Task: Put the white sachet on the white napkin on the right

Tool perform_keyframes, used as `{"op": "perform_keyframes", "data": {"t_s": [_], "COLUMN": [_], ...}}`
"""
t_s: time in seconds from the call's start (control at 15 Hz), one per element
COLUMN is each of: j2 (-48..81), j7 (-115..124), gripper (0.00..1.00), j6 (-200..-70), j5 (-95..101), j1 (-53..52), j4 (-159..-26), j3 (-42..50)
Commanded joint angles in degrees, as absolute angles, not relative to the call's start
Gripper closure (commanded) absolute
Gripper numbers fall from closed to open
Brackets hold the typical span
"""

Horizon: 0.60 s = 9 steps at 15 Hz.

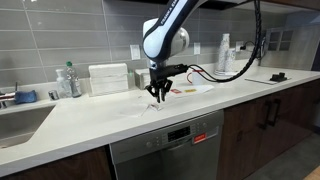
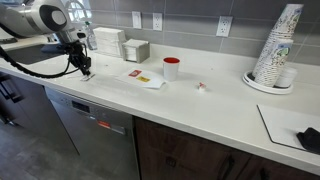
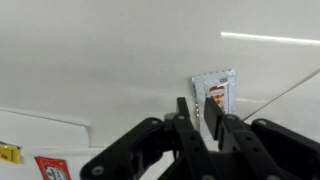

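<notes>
While the robot's black two-fingered hand (image 3: 200, 108) is hanging low over the pale desk (image 2: 200, 115), its fingers are sitting narrow, nearly together; I cannot tell whether they are pinching anything. The tiny flat white rectangular sachet with a red mark (image 3: 216, 85) is showing just beyond the fingertips, long axis pointing away from the hand. The thin rumpled white paper napkin (image 2: 157, 83) is lying near, back behind the hand, bearing a small red packet (image 2: 135, 73).

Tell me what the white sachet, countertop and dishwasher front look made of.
White sachet: likely thin foil, shiny, lying flat with a printed red mark. Countertop: smooth white stone-like slab or solid surface, faint sheen, no visible grain. Dishwasher front: likely brushed stainless steel, grey metallic look.
</notes>
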<state>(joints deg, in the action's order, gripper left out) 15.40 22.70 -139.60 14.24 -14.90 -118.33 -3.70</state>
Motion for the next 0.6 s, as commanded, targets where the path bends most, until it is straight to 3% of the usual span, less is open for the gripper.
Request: {"op": "perform_keyframes", "data": {"t_s": [0.0,0.33,0.4,0.53], "j2": [16.2,18.0,18.4,19.2], "j7": [16.5,13.4,13.1,11.5], "gripper": [0.42,0.05,0.01,0.0], "j6": [-139.3,-139.8,-140.1,-140.4], "j5": [12.1,11.8,11.7,10.6], "j1": [-14.0,-13.9,-13.8,-13.5], "j4": [-117.4,-116.3,-116.2,-116.0], "j3": [-5.6,-6.0,-6.0,-6.2]}}
